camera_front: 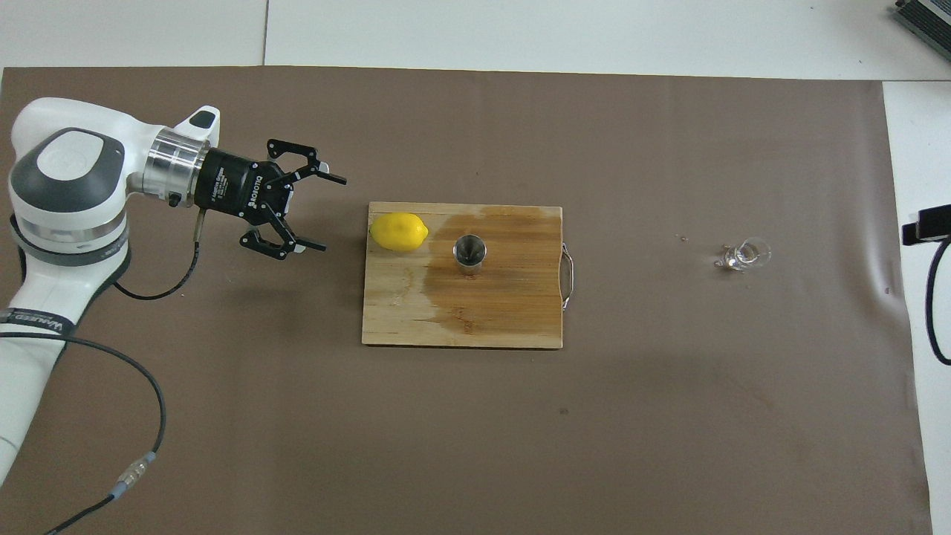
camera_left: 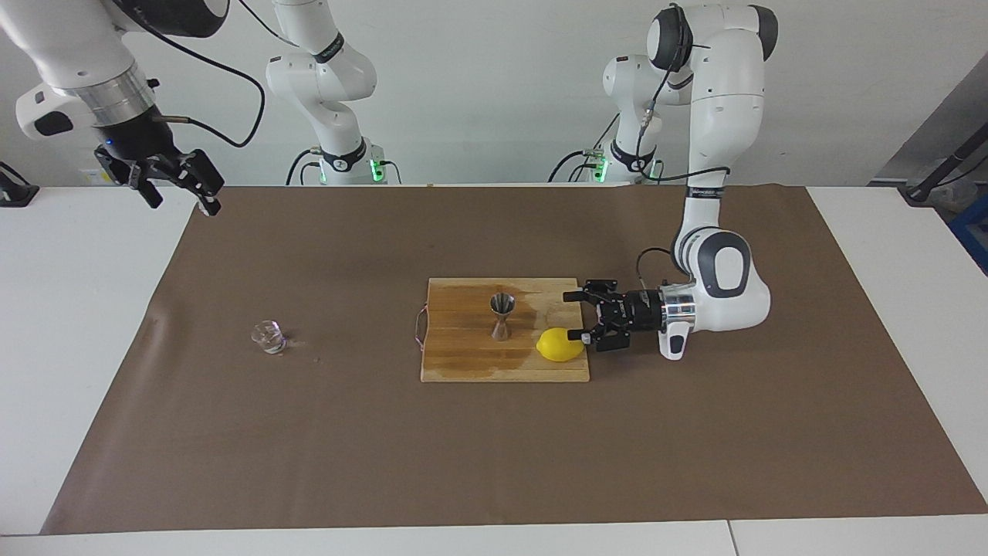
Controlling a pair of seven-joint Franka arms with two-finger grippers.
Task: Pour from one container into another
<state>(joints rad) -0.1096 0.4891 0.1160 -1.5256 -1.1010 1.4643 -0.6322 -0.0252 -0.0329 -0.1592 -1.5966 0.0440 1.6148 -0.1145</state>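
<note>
Facing view: the steel jigger [camera_left: 501, 315] stands upright mid-board on the cutting board [camera_left: 463, 363] at the desk's centre, a lemon [camera_left: 560, 345] beside it. The glass cup [camera_left: 268, 337] sits toward the right arm's end. The left end effector [camera_left: 575, 315], spread wide and empty, hovers beside the board's edge; the right end effector [camera_left: 179, 185], wide too, hangs over the desk's corner.

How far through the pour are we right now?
Done, apparently: the jigger stands upright on the wet-stained board, and the glass cup sits on the mat toward the right arm's end. In hand: nothing; the left tool is open beside the lemon, and the right tool waits open. Left: nothing evident.
</note>
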